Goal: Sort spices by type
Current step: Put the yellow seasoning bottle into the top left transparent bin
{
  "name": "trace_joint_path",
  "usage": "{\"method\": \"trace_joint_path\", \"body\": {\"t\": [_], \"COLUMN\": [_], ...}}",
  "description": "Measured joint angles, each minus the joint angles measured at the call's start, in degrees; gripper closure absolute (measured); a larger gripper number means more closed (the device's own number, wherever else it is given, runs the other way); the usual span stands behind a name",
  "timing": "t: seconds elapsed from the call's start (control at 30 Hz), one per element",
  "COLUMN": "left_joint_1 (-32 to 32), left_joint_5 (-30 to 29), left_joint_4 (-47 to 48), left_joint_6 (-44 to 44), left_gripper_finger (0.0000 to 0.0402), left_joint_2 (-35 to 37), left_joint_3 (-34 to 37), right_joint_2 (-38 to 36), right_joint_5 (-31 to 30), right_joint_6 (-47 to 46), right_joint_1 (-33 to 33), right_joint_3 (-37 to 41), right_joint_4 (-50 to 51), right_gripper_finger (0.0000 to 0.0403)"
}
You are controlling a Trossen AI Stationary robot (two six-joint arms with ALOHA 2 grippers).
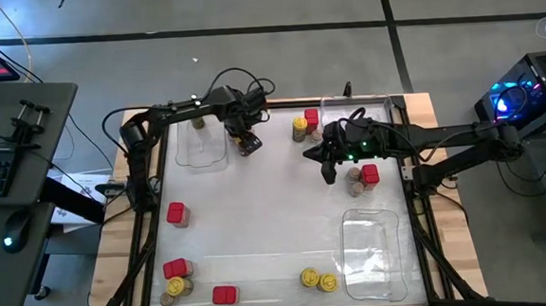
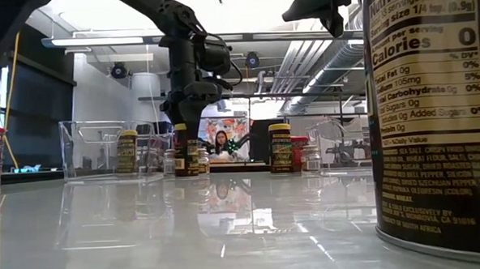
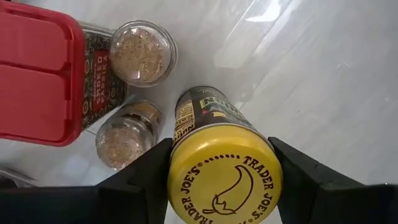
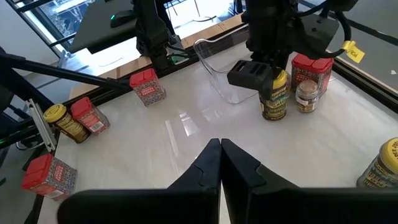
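Our left gripper [image 3: 217, 186] is clamped on a yellow-lidded jar [image 3: 225, 180] at the table's far side, beside a red box [image 3: 40, 81] (mid-sort, we judge). Next comes carrying it to its kind; our right gripper [image 4: 219, 163], fingers together, waits mid-table.

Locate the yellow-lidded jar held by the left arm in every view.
High view: hidden beneath the left end effector, beside the clear plastic tray.
Low view: the yellow-lidded round jar stands left of centre, under the arm.
Left wrist view: bottom centre, between the fingers.
Right wrist view: upper right, gripped from above.
Shared landmark: the left end effector clamped on it.
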State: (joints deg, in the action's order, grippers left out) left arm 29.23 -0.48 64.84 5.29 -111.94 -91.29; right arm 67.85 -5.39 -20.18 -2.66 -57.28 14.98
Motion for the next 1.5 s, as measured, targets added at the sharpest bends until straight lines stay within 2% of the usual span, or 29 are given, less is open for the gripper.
{"method": "trace_joint_path", "body": {"t": [0.17,0.3,0.4,0.6,0.73,0.8,0.97,1.5], "left_joint_1": [0.0,1.1,3.5,12.7,20.3,22.6,24.9,25.5], "left_joint_5": [-1.1,-4.5,-6.0,-9.0,-6.4,-3.1,2.8,-2.2], "left_joint_4": [4.6,5.0,3.9,4.1,5.3,4.6,1.1,-1.4], "left_joint_6": [-2.5,-2.2,-1.0,0.5,3.4,4.5,3.4,4.5], "left_gripper_finger": [0.021,0.021,0.021,0.021,0.021,0.021,0.021,0.021], "left_joint_2": [1.1,5.8,10.5,18.1,21.5,22.4,21.5,7.4], "left_joint_3": [-6.3,-11.4,-12.2,-7.3,-1.5,0.8,4.0,4.6], "right_joint_2": [0.0,0.0,0.0,0.0,0.0,0.0,0.0,0.0], "right_joint_5": [0.0,0.0,0.0,-0.1,-0.1,-0.1,-0.1,-0.6], "right_joint_6": [1.0,1.2,1.2,1.9,2.3,2.3,2.3,2.2], "right_joint_1": [0.0,0.0,0.0,0.0,0.0,0.0,0.0,0.0], "right_joint_3": [0.0,0.0,0.0,0.0,0.0,0.0,0.0,0.0], "right_joint_4": [0.0,0.0,0.3,0.6,0.8,0.8,0.8,1.6], "right_gripper_finger": [0.0403,0.0403,0.0403,0.0403,0.0403,0.0403,0.0403,0.0403]}}
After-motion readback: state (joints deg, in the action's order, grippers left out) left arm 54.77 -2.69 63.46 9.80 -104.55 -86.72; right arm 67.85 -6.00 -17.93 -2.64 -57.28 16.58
